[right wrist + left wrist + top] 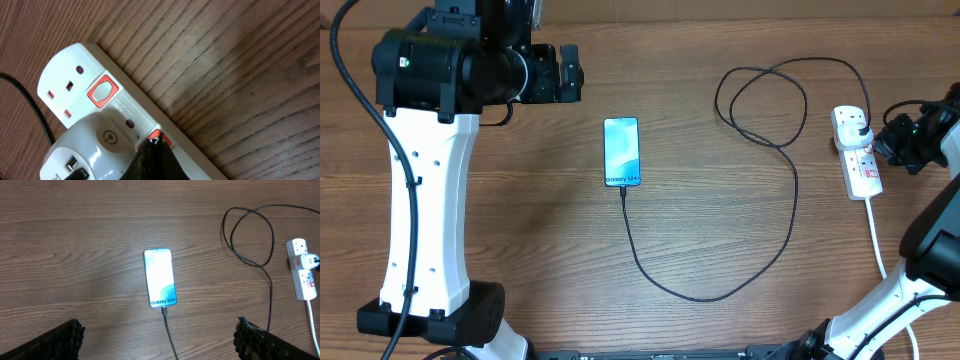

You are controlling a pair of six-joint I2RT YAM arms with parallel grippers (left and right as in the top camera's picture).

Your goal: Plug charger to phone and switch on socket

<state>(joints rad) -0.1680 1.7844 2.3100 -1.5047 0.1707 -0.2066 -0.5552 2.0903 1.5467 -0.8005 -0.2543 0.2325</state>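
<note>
The right hand is lowered onto the socket, fingers closed together on nothing, its tip set at a red switch beside the white adapter. The left hand is raised above the desk, fingers spread wide and empty. The phone is laid flat mid-desk, with the charger plugged into its lower end.

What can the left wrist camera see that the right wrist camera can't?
Only the left wrist view shows the phone, lit up, with the charger plugged into its bottom end. Only the right wrist view shows the right tool with its tip at a red switch, up close. Both show the white socket and the wooden table.
</note>
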